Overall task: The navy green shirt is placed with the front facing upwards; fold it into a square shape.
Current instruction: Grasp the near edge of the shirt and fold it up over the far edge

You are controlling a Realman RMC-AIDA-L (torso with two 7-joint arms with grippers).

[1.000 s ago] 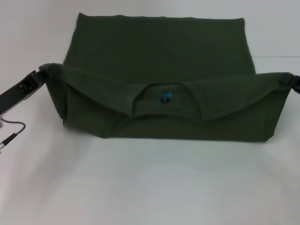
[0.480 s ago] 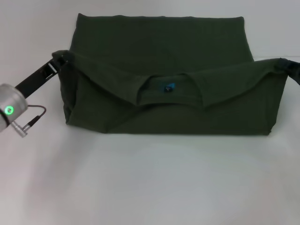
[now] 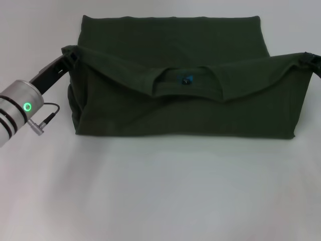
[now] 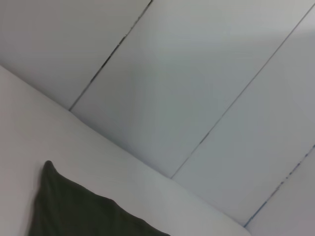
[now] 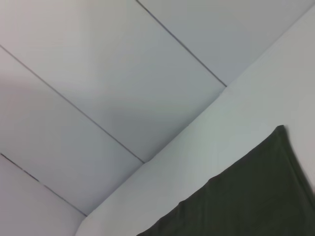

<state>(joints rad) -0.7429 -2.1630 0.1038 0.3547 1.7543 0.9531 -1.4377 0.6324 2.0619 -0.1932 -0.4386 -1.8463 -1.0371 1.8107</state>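
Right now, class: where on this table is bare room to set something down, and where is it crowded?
Bare: the wide table strip nearest the robot, in front of the navy green shirt. Crowded: the shirt's two ends, where the left gripper and right gripper hold its raised corners.

Desk: plain white surface, fills the head view. Only item on it is the navy green shirt, lying across the 12 o'clock half from 10 to 2. Its near part is doubled toward 12, collar and blue neck label showing at centre. The 6 o'clock half is bare white.
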